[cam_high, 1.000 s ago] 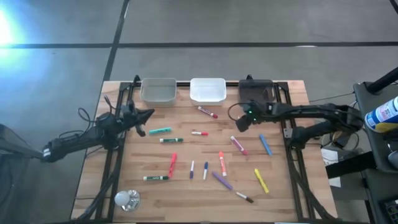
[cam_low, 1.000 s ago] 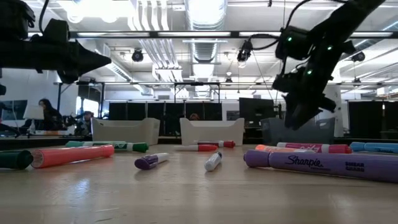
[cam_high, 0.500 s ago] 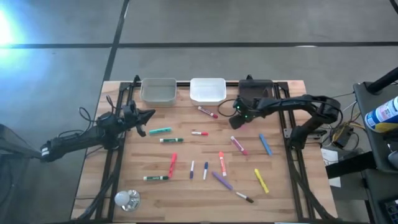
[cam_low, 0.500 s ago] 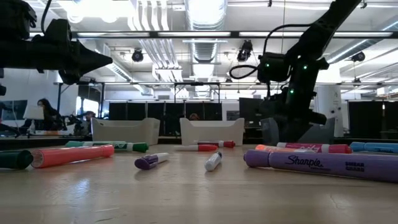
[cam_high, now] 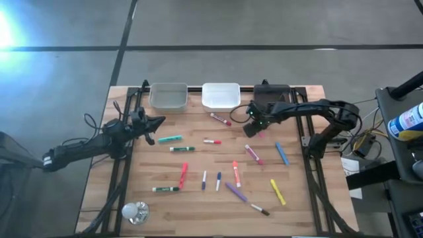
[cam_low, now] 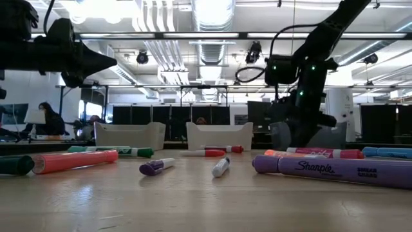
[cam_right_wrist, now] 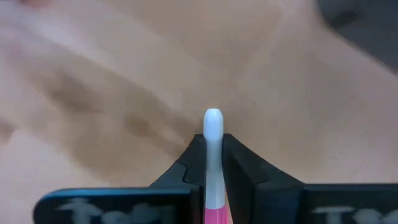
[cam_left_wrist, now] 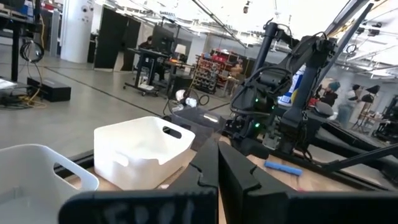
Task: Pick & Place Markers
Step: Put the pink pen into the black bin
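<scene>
Jaws of right gripper [cam_right_wrist: 213, 158] clamped on pink marker [cam_right_wrist: 213, 180], w/ arm bent near black bin [cam_high: 271, 96].

Pink-and-white marker [cam_right_wrist: 212, 162]; black bin [cam_high: 271, 96]; white bin [cam_high: 221, 96].

the right arm reaches in from its own side of the wooden desk [cam_high: 198, 198], bent at the elbow and folded back so that its wrist points down at the boards. its tool, the right tool [cam_right_wrist: 212, 155], sits low over the desk, with both dark fingers [cam_right_wrist: 239, 158] pressed in on a slim pink-and-white marker [cam_right_wrist: 212, 134] whose white end pokes out past the fingertips. the left arm lies stretched along the opposite edge, held level above the desk, and its tool, the left tool [cam_left_wrist: 217, 163], has its two fingers closed together with nothing between them.
</scene>
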